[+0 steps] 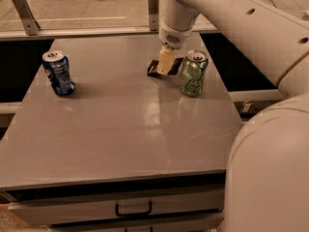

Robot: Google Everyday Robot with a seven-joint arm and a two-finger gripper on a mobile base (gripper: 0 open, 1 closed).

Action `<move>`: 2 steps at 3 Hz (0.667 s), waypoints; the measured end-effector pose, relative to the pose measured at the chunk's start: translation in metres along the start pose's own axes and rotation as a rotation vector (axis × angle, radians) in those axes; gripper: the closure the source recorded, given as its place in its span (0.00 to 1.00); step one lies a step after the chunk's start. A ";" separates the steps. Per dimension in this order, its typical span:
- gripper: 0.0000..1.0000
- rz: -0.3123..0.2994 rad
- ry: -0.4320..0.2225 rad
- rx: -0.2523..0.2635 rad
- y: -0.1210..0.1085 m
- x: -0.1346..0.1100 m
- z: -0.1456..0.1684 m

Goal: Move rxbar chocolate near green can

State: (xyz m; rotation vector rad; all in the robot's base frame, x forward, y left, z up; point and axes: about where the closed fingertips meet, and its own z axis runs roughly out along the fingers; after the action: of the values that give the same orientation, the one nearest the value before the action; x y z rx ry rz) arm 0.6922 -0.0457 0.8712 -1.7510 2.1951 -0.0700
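The rxbar chocolate (153, 68), a flat dark bar, lies low on the grey table (120, 129) at the far middle. My gripper (165, 65) comes down from above and is opening over it, its cream fingers covering the bar's middle. The green can (193, 74) stands upright just right of the bar, a small gap away.
A blue can (58, 72) stands upright at the table's far left. A metal rail (96, 30) runs along the far edge. My large white arm (270, 168) fills the right side. A drawer with a handle (133, 209) sits under the front edge.
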 end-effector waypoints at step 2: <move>0.00 -0.002 0.006 0.000 -0.002 -0.001 0.001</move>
State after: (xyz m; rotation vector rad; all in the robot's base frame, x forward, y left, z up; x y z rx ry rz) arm 0.6942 -0.0453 0.8712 -1.7549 2.1979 -0.0759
